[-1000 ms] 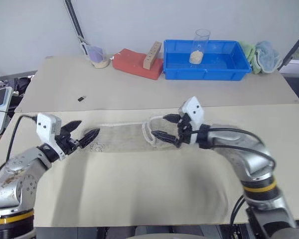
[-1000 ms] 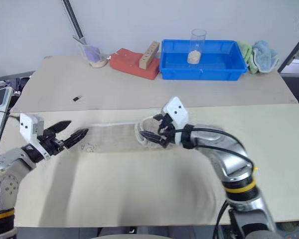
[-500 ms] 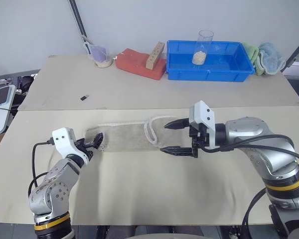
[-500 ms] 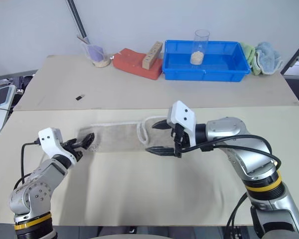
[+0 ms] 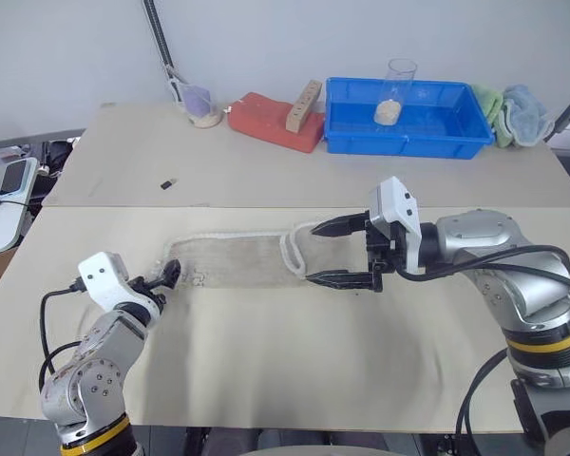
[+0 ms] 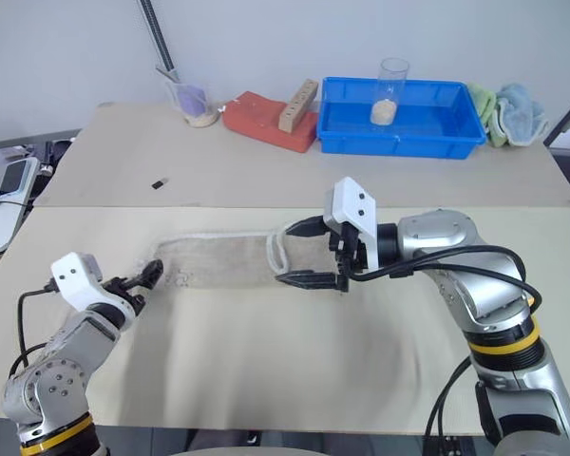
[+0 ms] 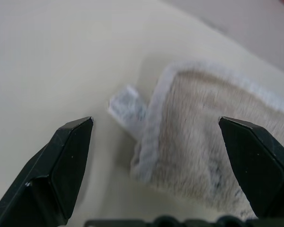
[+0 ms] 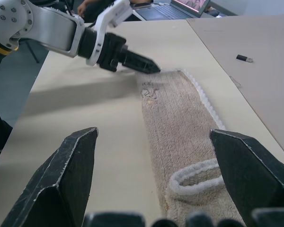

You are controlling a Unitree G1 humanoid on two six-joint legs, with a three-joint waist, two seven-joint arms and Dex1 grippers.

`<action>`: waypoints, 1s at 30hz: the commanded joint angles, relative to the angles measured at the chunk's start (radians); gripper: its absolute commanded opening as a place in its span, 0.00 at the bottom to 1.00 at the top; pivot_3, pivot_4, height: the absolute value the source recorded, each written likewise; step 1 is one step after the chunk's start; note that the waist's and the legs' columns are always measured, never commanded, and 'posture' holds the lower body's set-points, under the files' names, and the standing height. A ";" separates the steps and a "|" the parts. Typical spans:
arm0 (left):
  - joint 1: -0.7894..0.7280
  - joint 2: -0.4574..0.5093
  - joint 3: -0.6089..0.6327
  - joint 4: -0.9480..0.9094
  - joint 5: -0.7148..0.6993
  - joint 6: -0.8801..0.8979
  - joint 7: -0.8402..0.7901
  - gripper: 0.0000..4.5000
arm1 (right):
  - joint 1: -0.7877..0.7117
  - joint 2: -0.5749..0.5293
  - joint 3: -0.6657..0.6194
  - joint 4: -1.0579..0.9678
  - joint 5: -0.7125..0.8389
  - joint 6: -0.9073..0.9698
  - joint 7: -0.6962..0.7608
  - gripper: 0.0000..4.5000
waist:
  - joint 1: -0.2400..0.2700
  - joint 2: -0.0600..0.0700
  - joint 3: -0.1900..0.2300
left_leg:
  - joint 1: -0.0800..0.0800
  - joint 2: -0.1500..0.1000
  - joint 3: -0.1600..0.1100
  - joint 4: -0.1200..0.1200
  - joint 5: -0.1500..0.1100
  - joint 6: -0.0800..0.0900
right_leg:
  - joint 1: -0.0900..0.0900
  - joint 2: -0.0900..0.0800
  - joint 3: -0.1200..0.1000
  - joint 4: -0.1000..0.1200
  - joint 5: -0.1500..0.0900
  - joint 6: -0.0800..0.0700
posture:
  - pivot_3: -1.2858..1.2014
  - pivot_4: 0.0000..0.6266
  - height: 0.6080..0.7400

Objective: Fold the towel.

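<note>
Lying flat as long folded strip mid-worktop (image 5: 266, 380), towel (image 5: 233, 264). Left claw (image 5: 167, 276) released, low at towel's tagged end, likely lining up corner pinch. Right claw (image 5: 345, 253) released, straddling towel's opposite looped end, nothing held.

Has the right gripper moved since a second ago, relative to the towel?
Yes. The right gripper has risen and drawn back a little toward the robot's right. A second ago it sat over the looped right end; now it stands open higher, still over that end.
</note>
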 commanded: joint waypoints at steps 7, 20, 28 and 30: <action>-0.074 -0.004 -0.037 0.048 -0.009 0.175 0.063 0.95 | -0.036 -0.006 -0.030 -0.016 0.015 -0.018 -0.005 0.93 | -0.001 0.001 0.000 | 0.003 0.000 0.000 0.000 0.000 0.000 | 0.004 0.000 0.000 -0.001 0.000 0.000 | 0.52 0.24 1.00; -0.107 0.062 -0.114 0.027 0.038 0.152 -0.010 0.02 | -0.028 -0.027 -0.049 -0.035 0.037 0.002 -0.007 0.93 | 0.011 0.000 0.000 | 0.008 -0.001 0.000 -0.001 -0.001 -0.001 | 0.012 -0.002 0.000 -0.008 0.000 0.000 | 0.52 0.24 1.00; -0.293 0.334 -0.420 -0.084 0.040 0.121 -0.314 0.02 | 0.039 -0.178 -0.133 -0.034 0.048 0.006 0.033 0.93 | 0.014 -0.001 0.001 | 0.002 -0.001 -0.001 -0.001 0.000 -0.002 | 0.011 -0.001 -0.001 -0.014 0.000 0.000 | 0.52 0.24 1.00; -0.367 0.324 -0.488 -0.069 0.051 0.113 -0.347 0.02 | 0.085 -0.244 -0.160 -0.028 0.027 -0.011 0.053 0.93 | 0.013 -0.001 0.001 | 0.002 -0.001 0.000 -0.002 0.000 -0.002 | 0.011 -0.001 -0.001 -0.015 0.000 0.000 | 0.52 0.24 1.00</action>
